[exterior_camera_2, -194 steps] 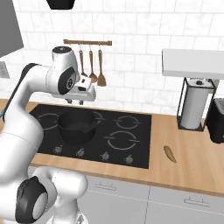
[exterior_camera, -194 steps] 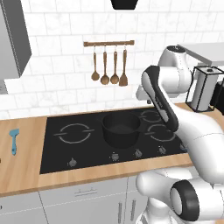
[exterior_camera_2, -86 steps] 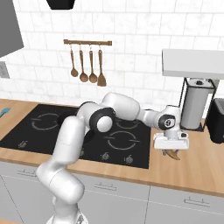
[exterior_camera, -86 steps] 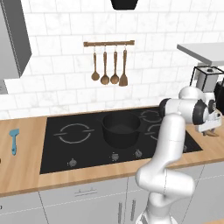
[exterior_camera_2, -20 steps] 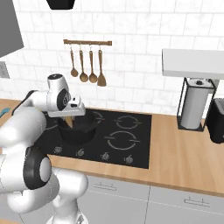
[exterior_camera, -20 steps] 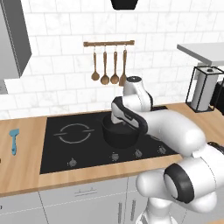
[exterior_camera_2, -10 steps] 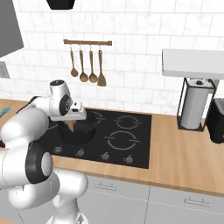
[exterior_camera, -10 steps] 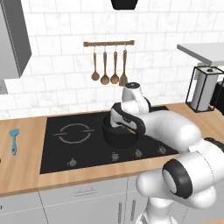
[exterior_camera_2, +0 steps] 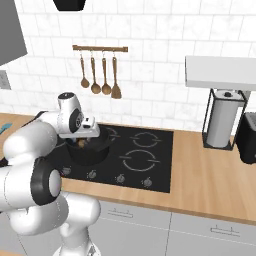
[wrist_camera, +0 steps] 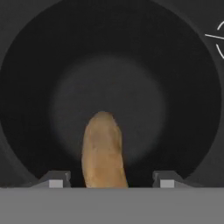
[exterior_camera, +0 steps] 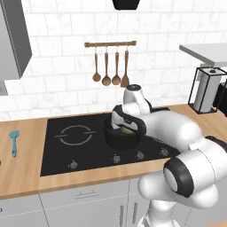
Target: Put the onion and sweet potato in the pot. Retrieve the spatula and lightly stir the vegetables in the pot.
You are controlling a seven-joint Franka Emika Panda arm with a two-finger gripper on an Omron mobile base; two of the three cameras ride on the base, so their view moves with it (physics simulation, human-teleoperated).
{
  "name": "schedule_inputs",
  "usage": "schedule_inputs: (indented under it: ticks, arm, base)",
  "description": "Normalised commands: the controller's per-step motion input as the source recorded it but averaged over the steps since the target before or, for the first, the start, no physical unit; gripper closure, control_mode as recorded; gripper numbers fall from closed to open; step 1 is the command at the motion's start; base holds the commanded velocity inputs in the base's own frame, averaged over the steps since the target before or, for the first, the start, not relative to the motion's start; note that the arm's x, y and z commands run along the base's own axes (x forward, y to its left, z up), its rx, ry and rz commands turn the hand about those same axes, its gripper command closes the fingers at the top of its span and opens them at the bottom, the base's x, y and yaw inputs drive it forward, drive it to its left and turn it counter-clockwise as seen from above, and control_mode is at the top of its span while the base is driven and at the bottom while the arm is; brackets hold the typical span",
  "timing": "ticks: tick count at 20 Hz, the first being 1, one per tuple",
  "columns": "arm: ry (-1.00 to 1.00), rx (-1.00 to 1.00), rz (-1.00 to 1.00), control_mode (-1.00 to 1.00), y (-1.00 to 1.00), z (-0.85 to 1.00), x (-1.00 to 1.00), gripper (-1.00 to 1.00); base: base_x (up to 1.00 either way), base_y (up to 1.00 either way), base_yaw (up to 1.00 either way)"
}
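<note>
Hovering over the pot (wrist_camera: 192, 109), the gripper (wrist_camera: 105, 183) is seen with jaws parted, clear of the tan sweet potato (wrist_camera: 103, 151) between them. Pot is set on the black hob (exterior_camera: 66, 146). Teal spatula (exterior_camera: 14, 142) is laid on the counter (exterior_camera: 17, 173), far left.
</note>
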Motion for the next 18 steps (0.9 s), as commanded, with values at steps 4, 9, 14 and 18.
schedule_inputs:
  ticks: [4, 9, 14, 18]
  arm:
    - [-0.03, 0.00, -0.02, -1.00, 0.02, 0.12, 0.05, -1.00]
    - [-0.25, 0.01, -0.02, -1.00, 0.01, 0.78, -0.81, -1.00]
    - [-0.28, 0.04, -0.02, -1.00, 0.00, 1.00, -0.88, -1.00]
    - [-0.13, 0.03, -0.05, -1.00, 0.00, 1.00, -0.79, -1.00]
  base:
    - [0.00, 0.00, 0.00]
    - [0.00, 0.00, 0.00]
    - [0.00, 0.00, 0.00]
    - [0.00, 0.00, 0.00]
